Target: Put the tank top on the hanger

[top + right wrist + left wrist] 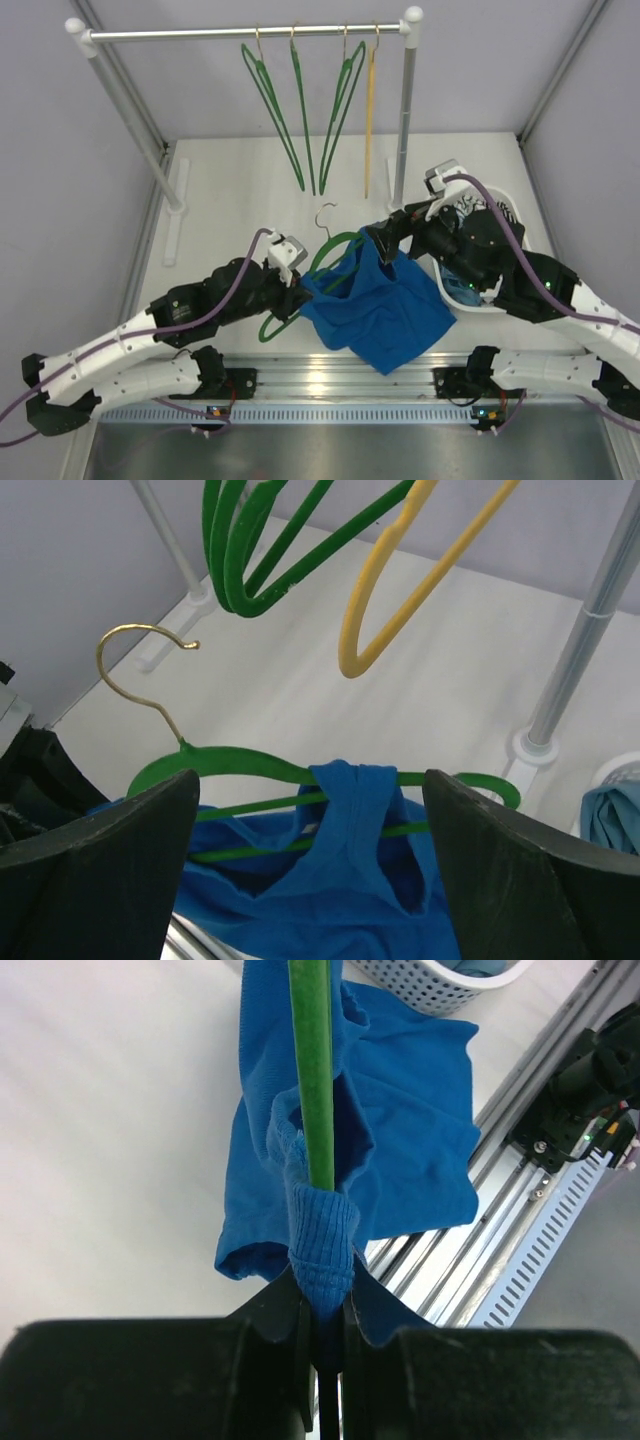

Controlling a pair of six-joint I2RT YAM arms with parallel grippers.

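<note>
The left gripper (322, 1332) is clamped tight on 1 ribbed strap of the tank top (385, 310). The green hanger (335, 250) runs straight into that pinched fold, so cloth and hanger look held as 1 thing. I think that is so the strap cannot slide off that end, and so the hanger does not wobble.

The hanger is up off the surface (230, 190), with its brass hook (140, 670) pointing away from the arms. The other strap lies looped over the far shoulder of the hanger. The right gripper (310, 780) is just in front of that strap with its fingers wide apart, touching nothing. The strap looks set in place.

Most of the tank top hangs down in a bunch and rests on the surface. The white basket (510, 210) beside it holds a grey-blue garment (610, 820). 3 green hangers (260, 550) and 1 yellow hanger (400, 610) hang on the rail (250, 33).
</note>
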